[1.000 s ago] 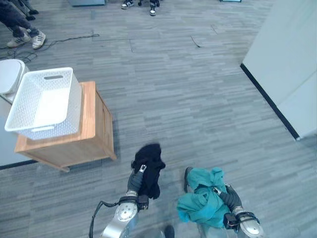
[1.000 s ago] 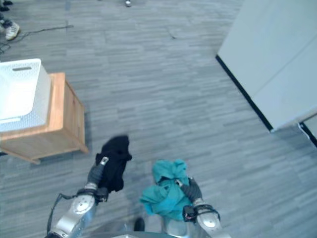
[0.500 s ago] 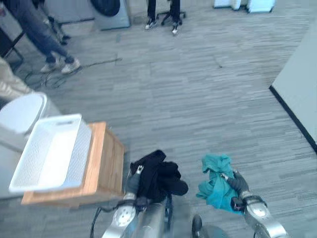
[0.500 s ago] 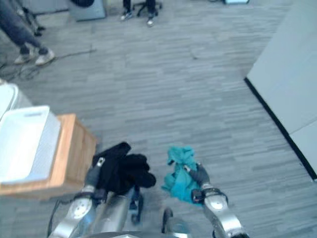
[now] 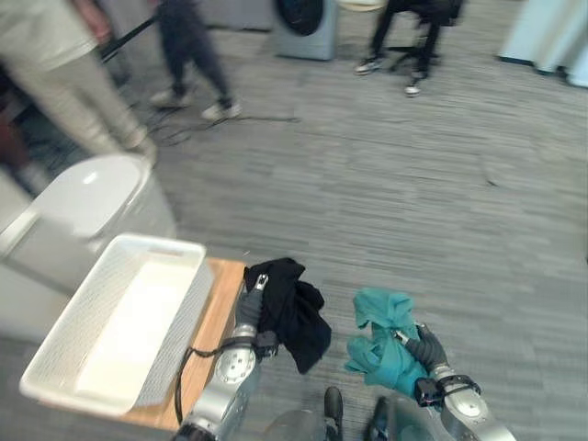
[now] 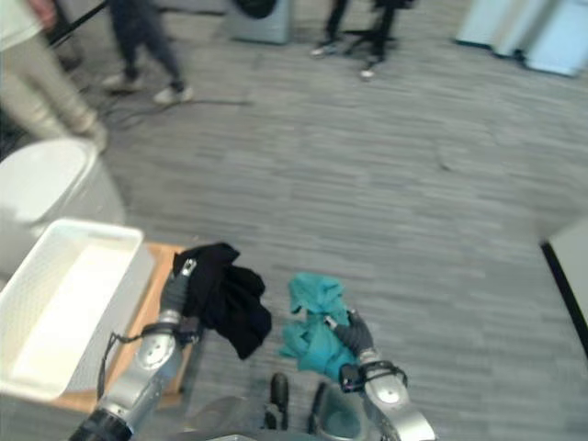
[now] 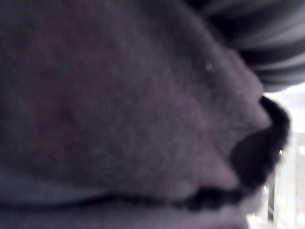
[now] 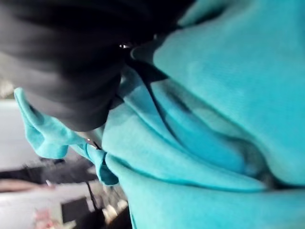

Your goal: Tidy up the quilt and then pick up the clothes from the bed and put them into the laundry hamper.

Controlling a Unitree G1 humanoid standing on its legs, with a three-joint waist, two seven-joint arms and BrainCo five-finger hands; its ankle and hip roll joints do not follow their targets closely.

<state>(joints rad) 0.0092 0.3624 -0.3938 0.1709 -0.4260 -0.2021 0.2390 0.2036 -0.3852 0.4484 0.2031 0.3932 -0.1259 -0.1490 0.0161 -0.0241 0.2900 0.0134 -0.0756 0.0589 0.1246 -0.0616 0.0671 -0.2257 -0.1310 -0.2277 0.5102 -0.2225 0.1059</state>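
Note:
My left hand (image 5: 250, 312) is shut on a bunched black garment (image 5: 296, 313) that hangs over the floor, just right of a wooden cabinet (image 5: 219, 317). My right hand (image 5: 424, 351) is shut on a crumpled teal garment (image 5: 379, 342), held low at the lower right. A white mesh laundry hamper (image 5: 106, 326) stands on the cabinet at the lower left, and its inside looks bare. The black cloth (image 7: 119, 95) presses close against the left wrist camera. Teal cloth (image 8: 214, 119) lies right against the right wrist camera.
A white rounded appliance (image 5: 78, 211) stands behind the hamper at the left. Several people (image 5: 64, 73) stand or sit at the back, near a front-loading machine (image 5: 303, 28). Grey plank floor (image 5: 413, 184) stretches ahead and to the right.
The camera has swung left: the hamper and cabinet now lie closer, at the lower left, and the people have come into sight. Both hands still hold their garments.

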